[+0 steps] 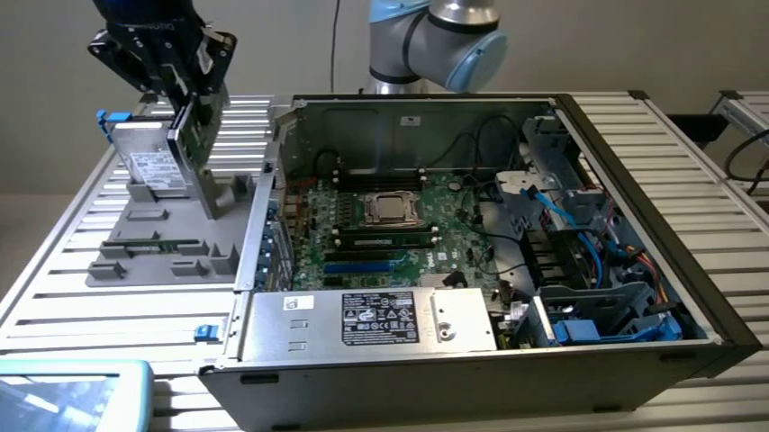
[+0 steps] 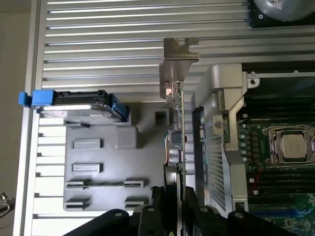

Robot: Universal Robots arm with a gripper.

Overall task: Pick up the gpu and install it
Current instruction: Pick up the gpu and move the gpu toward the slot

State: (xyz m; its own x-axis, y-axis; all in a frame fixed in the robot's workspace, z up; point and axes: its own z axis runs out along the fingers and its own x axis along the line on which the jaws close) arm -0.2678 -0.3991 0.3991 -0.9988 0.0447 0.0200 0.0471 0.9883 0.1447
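Gpu upright, edge-on, metal bracket end showing in the wrist view. Hand pinches it by its top edge, fingers pressed to both faces. Card hangs over the grey fixture at the exterior view's left, just beside the labelled drive; can't tell if its lower edge is clear of the fixture. Open computer case sits to the right on the worktop.

Step, as I judge it: pick-up in hand, install not done. Seating would call for lining the card's edge with a slot on the motherboard.
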